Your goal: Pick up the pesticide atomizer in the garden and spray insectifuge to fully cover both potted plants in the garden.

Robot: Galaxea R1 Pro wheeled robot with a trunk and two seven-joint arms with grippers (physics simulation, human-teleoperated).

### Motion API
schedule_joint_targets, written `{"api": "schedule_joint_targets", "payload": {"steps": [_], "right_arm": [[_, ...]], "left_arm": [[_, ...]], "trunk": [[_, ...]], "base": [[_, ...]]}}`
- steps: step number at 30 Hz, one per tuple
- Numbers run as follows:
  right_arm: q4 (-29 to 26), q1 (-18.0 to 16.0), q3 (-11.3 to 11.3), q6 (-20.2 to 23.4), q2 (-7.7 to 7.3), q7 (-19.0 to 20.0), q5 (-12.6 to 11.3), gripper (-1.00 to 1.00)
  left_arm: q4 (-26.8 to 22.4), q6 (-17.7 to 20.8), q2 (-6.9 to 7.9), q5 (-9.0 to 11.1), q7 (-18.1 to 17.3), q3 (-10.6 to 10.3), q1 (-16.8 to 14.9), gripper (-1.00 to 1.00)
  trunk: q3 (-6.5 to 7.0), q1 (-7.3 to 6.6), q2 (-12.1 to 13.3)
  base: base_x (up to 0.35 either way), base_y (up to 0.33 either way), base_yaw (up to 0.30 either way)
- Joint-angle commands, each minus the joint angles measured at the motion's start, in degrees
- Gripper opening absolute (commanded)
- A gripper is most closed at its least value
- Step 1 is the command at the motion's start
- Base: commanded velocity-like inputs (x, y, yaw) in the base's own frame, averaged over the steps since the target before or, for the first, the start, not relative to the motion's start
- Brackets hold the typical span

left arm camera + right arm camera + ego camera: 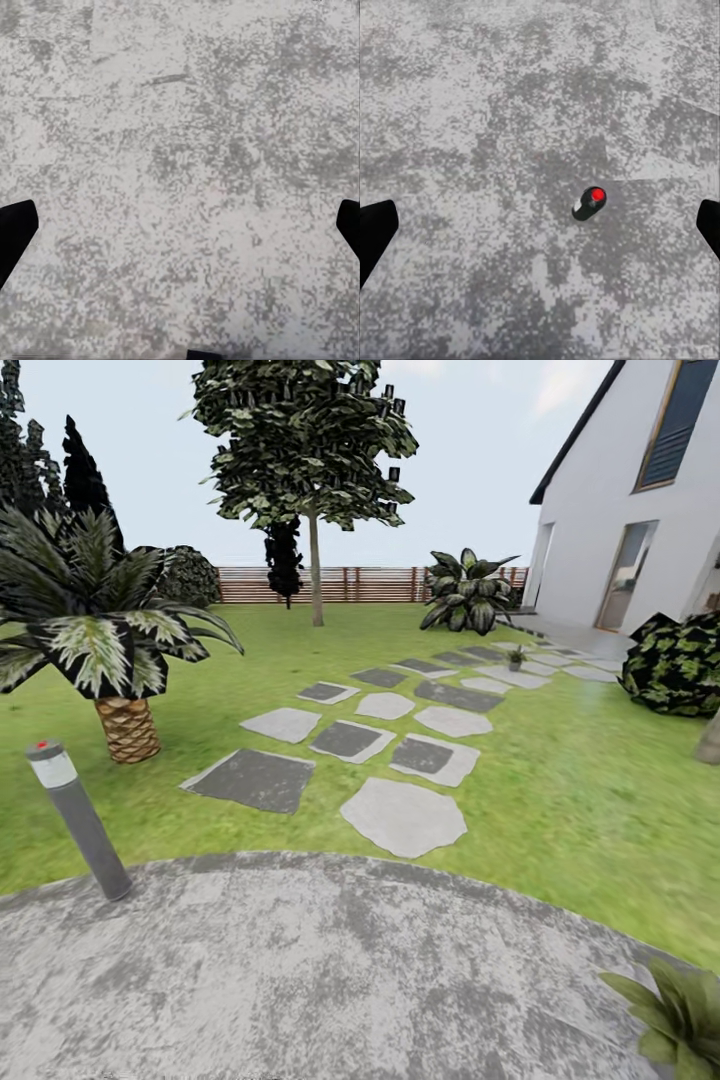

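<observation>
The right gripper (540,225) hangs over the mottled grey patio (472,97) with its two dark fingers (375,232) spread wide, one at each side of the right wrist view and nothing held between them. On that paving, between the fingertips and clear of both, lies the pesticide atomizer (589,202), a small dark body seen from above with a red spot on top and a sliver of white beside it (too small to tell whether it stands upright or leans).

The left gripper (180,225) is likewise spread wide over bare patio, its black fingers (13,229) at the sides of the left wrist view, holding nothing.

In the head view the round patio ends at the lawn (560,800). A grey bollard light (80,822) leans at the patio's left edge, and one potted plant (678,1015) shows its green leaves at the patio's near right edge. Stepping stones (403,816) run from the patio's far edge across the grass, and the second potted plant (516,656) sits among the far stones, near the white house (640,510). A short palm (100,630) stands on the lawn to the left, a tall tree (310,450) before the wooden fence (350,584).
</observation>
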Motion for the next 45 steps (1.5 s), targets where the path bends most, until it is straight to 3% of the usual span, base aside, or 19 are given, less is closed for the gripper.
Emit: {"api": "schedule_joint_targets", "payload": {"steps": [1, 11, 25, 45], "right_arm": [[0.0, 0.0, 0.0, -0.2, -0.01, 0.0, 0.0, 1.00], [-0.3, 0.0, 0.1, -0.2, 0.32, 0.0, 0.0, 1.00], [-0.1, 0.0, -0.1, 0.0, 0.02, 0.1, 0.0, 1.00], [-0.1, 0.0, -0.1, 0.0, 0.03, 0.1, 0.0, 1.00]], "left_arm": [[0.1, -0.2, 0.01, 0.5, 0.0, -0.1, -0.1, 1.00], [0.1, -0.2, 0.01, 0.4, 0.0, -0.1, -0.1, 1.00], [0.1, -0.2, 0.01, 0.3, 0.0, -0.1, -0.1, 1.00], [0.1, -0.2, 0.01, 0.4, 0.0, -0.1, -0.1, 1.00]], "trunk": [[-0.05, 0.00, 0.0], [-0.35, 0.00, 0.0], [-0.35, 0.00, 0.0], [-0.35, 0.00, 0.0]], "base": [[0.012, 0.308, 0.277], [0.031, 0.307, 0.150], [0.278, 0.221, -0.005], [0.319, 0.131, -0.255]]}}
